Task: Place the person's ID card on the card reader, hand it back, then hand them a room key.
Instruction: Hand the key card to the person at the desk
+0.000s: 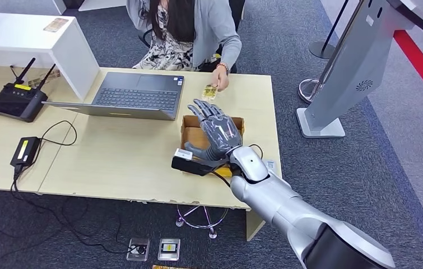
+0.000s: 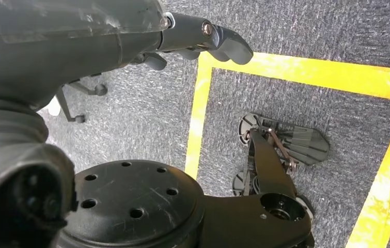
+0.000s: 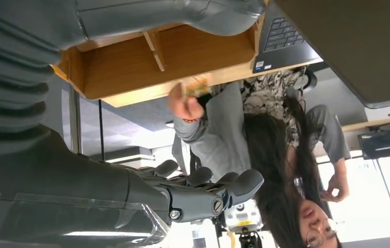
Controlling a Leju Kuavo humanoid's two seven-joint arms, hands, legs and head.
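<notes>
Beyond the empty right robot hand (image 1: pixel 215 130), a person holds a yellowish ID card (image 1: pixel 209 92).

Head view overlooks desk (image 1: pixel 114 157); wrist views sit close.

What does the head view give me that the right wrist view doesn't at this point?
Head view alone: the black wrist camera beside the right hand, the router, the power brick and the kiosk. Right wrist view alone: the person's other hand raised to their hair. Both: the person's hand holding out the ID card, the cardboard box, the laptop, and the right hand open, holding nothing.
</notes>
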